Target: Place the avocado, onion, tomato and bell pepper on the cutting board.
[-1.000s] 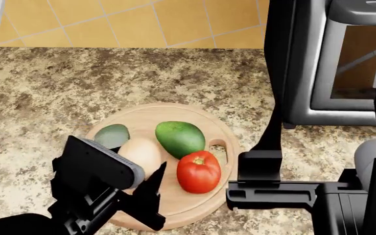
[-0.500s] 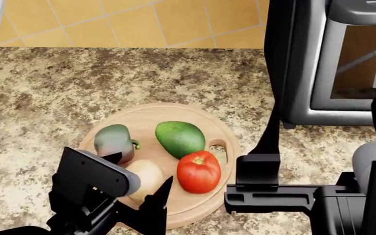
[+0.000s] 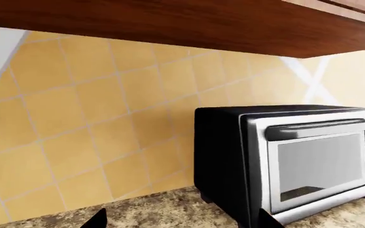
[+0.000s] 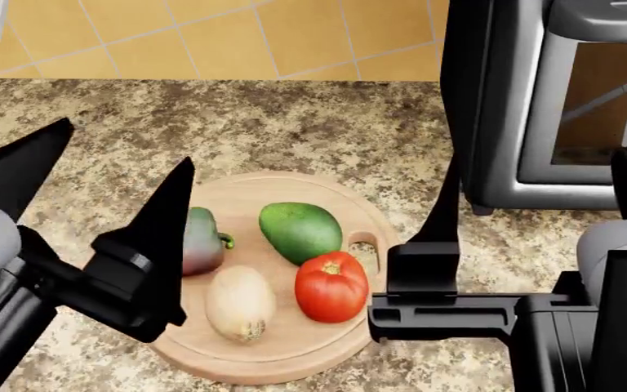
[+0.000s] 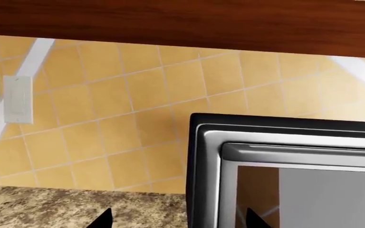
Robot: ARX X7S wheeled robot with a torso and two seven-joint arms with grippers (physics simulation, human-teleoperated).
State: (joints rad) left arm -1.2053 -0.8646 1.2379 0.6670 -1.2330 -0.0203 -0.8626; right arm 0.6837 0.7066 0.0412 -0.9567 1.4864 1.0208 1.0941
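On the cutting board (image 4: 303, 343) all four items are being kept; the onion (image 4: 239, 303) risks being knocked by the left gripper (image 4: 101, 175), spread wide, empty.

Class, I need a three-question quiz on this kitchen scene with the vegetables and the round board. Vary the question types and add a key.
1. True or false: the tomato lies on the cutting board.
2. Which item touches the tomato: A) avocado B) bell pepper C) toaster oven?
3. Fill in: the left gripper holds ____.

Key: 1 true; 2 A; 3 nothing, its fingers are spread and empty.
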